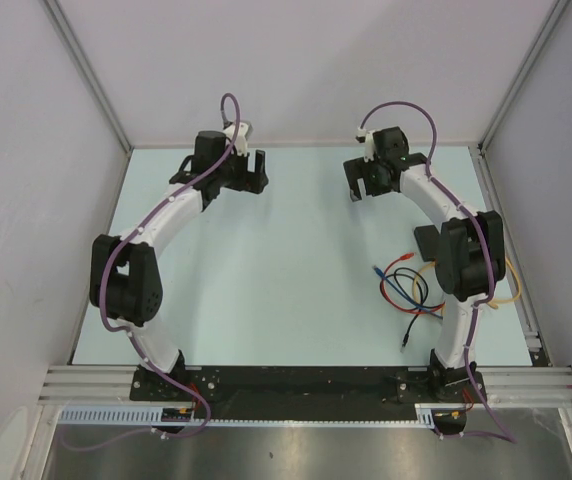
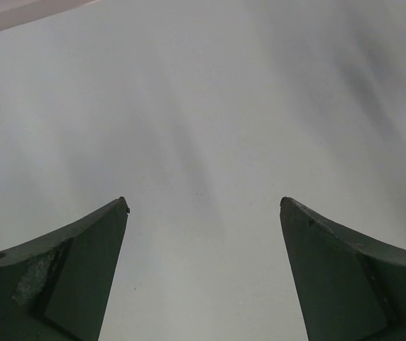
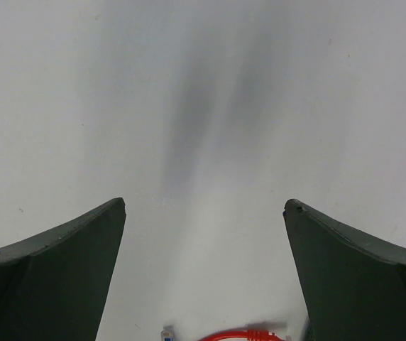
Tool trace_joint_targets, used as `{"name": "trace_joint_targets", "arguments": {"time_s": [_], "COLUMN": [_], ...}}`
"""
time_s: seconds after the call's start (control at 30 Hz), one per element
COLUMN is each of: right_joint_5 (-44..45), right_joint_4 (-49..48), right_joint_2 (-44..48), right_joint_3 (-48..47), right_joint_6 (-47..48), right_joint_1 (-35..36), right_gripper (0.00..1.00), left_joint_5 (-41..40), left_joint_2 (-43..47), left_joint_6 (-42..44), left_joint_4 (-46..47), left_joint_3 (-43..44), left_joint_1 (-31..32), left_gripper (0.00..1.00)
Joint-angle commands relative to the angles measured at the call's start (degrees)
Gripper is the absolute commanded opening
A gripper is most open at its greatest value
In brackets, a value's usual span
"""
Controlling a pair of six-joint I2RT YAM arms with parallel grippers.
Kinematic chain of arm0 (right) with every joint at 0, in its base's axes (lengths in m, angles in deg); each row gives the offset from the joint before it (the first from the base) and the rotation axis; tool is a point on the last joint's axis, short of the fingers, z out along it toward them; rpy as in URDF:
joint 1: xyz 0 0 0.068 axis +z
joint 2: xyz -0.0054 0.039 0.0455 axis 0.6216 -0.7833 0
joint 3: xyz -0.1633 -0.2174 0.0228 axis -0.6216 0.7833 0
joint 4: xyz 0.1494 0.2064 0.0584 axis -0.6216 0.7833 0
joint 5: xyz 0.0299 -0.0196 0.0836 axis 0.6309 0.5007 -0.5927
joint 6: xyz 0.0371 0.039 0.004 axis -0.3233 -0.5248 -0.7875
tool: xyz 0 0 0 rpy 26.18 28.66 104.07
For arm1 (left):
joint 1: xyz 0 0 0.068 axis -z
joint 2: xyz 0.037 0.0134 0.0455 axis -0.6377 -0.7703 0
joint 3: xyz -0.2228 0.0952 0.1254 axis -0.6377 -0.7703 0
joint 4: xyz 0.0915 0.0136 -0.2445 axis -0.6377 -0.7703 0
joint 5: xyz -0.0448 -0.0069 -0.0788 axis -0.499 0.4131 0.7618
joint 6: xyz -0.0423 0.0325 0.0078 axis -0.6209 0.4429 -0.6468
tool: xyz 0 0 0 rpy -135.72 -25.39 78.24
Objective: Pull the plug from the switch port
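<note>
The switch (image 1: 427, 240) is a flat black box at the right of the table, mostly hidden behind my right arm's elbow. A tangle of red, blue, black and yellow cables (image 1: 407, 288) lies just in front of it; which plug sits in a port is hidden. My right gripper (image 1: 364, 188) is open and empty right of centre, behind and to the left of the switch. In the right wrist view (image 3: 204, 202) a red cable with its plug (image 3: 249, 333) shows below the jaws. My left gripper (image 1: 250, 176) is open and empty left of centre, over bare table in its wrist view (image 2: 203, 202).
A loose black cable end (image 1: 406, 343) lies near the front right. A yellow cable loop (image 1: 507, 292) sticks out beside the right arm. A small clear plug (image 3: 166, 332) lies by the red cable. White walls stand on three sides.
</note>
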Motion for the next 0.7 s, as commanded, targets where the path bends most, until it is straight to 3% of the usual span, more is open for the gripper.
{"name": "trace_joint_targets", "arguments": {"time_s": [0.0,0.2,0.67], "right_joint_5": [-0.14,-0.23,-5.06], "right_joint_4": [-1.05,1.93,12.13], "right_joint_2": [1.08,2.13,13.82], "right_joint_3": [0.07,1.83,15.70], "right_joint_6": [3.28,7.77,20.60], "right_joint_1": [0.47,-1.02,-19.47], "right_gripper": [1.00,1.00,1.00], "left_joint_5": [-0.46,-0.46,0.24], "left_joint_2": [1.46,1.02,-1.88], "left_joint_6": [0.92,1.10,1.71], "left_joint_4": [2.01,1.92,1.05], "left_joint_3": [-0.26,0.09,3.96], "left_joint_1": [0.67,0.84,0.84], "left_gripper": [0.94,0.94,0.92]}}
